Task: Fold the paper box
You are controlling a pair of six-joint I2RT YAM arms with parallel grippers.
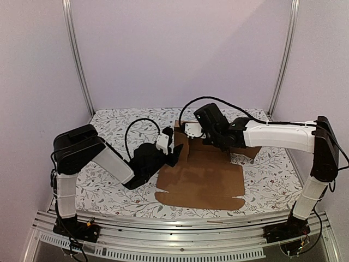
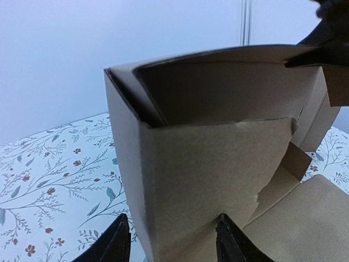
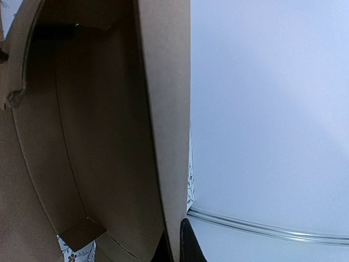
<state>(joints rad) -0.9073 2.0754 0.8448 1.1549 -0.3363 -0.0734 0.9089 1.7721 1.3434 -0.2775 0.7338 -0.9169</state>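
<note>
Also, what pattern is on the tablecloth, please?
Tablecloth: white with leafy floral sprigs; clearest in left wrist view.

I see the table [image 1: 109, 131] under a white cloth [image 1: 267, 180] printed with leafy sprigs. The paper box [image 1: 202, 183] lies on it, its flat panel spreading rightward from the jaws of the left gripper [image 1: 174, 155] and sitting nearer the bases than the jaws of the right gripper [image 1: 182, 131].

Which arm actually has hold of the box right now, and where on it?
Right gripper pinches the paper box by its upright wall, near the top edge. Left gripper straddles an upright side flap; whether it grips cannot be told.
</note>
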